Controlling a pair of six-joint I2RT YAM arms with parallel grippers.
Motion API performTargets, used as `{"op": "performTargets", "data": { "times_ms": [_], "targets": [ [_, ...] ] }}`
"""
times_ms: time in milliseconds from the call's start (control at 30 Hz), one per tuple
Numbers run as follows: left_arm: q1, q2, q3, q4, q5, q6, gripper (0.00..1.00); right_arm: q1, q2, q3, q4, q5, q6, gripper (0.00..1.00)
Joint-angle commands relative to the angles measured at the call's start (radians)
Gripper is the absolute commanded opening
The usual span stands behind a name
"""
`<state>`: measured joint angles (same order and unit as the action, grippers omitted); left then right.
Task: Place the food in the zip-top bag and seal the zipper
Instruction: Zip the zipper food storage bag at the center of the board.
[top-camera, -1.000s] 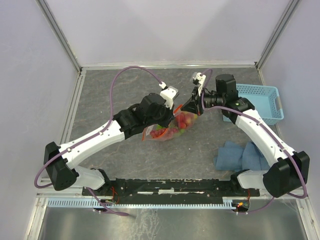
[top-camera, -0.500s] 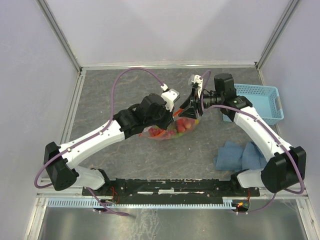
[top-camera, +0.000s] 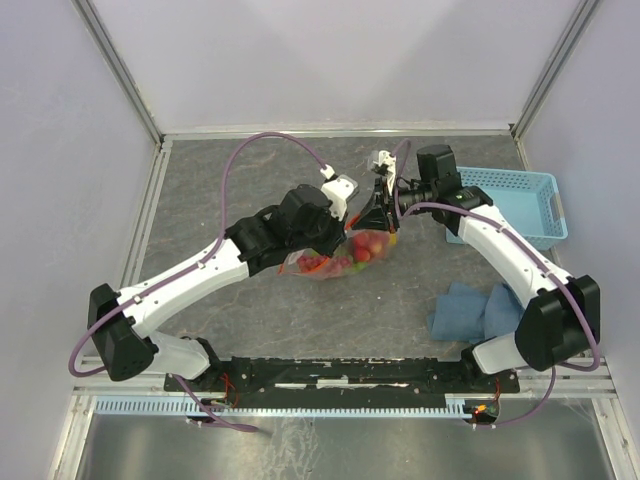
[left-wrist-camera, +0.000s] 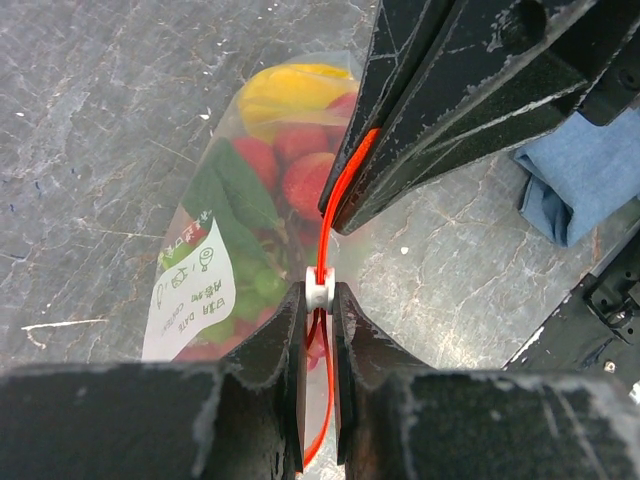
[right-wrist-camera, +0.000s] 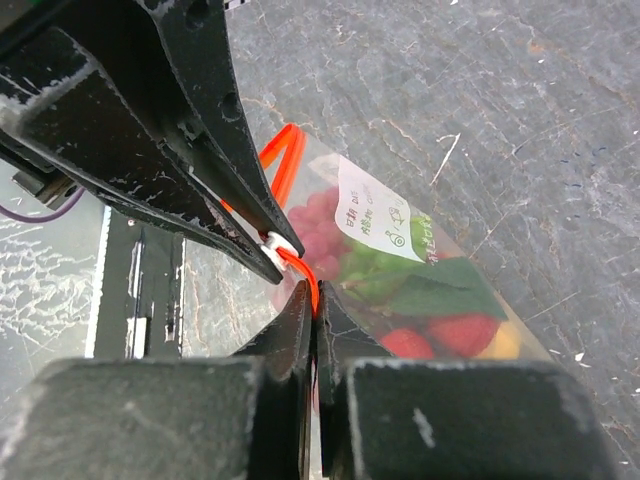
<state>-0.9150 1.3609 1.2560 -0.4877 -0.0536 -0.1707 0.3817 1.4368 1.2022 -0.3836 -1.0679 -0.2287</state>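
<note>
The clear zip-top bag (top-camera: 335, 262) hangs between my two grippers above the table, with the food inside. In the left wrist view I see red strawberries (left-wrist-camera: 300, 170), a yellow fruit (left-wrist-camera: 290, 90) and green grapes (left-wrist-camera: 235, 300) behind its white label (left-wrist-camera: 190, 290). My left gripper (left-wrist-camera: 318, 292) is shut on the white slider of the red-orange zipper (left-wrist-camera: 335, 200). My right gripper (right-wrist-camera: 313, 300) is shut on the zipper strip (right-wrist-camera: 290, 150) right next to the slider (right-wrist-camera: 272, 243). In the top view the left gripper (top-camera: 347, 214) and the right gripper (top-camera: 372, 212) almost touch.
A light-blue mesh basket (top-camera: 520, 205) stands at the right rear. A blue cloth (top-camera: 480, 310) lies crumpled at the right front, also in the left wrist view (left-wrist-camera: 580, 190). Grey walls and metal rails bound the table.
My right gripper has moved left along the bag's mouth towards the left gripper, closing the gap between them. The bag has shifted slightly left.
</note>
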Motion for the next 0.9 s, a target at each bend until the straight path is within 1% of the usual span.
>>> {"op": "performTargets", "data": {
  "times_ms": [0,133,433,867],
  "targets": [
    [0.003,-0.036,0.054,-0.028,-0.054,0.001,0.03,-0.012,-0.028,0.052,0.047,0.026,0.03,0.02],
    [0.003,-0.069,0.039,-0.059,-0.091,-0.014,0.03,-0.015,-0.069,0.033,0.126,0.096,0.118,0.02],
    [0.006,-0.119,0.0,-0.117,-0.164,-0.04,0.03,-0.025,-0.163,0.002,0.146,0.251,0.181,0.02],
    [0.011,-0.193,-0.065,-0.171,-0.173,-0.069,0.03,-0.038,-0.211,-0.075,0.171,0.37,0.255,0.02]
  ]
}}
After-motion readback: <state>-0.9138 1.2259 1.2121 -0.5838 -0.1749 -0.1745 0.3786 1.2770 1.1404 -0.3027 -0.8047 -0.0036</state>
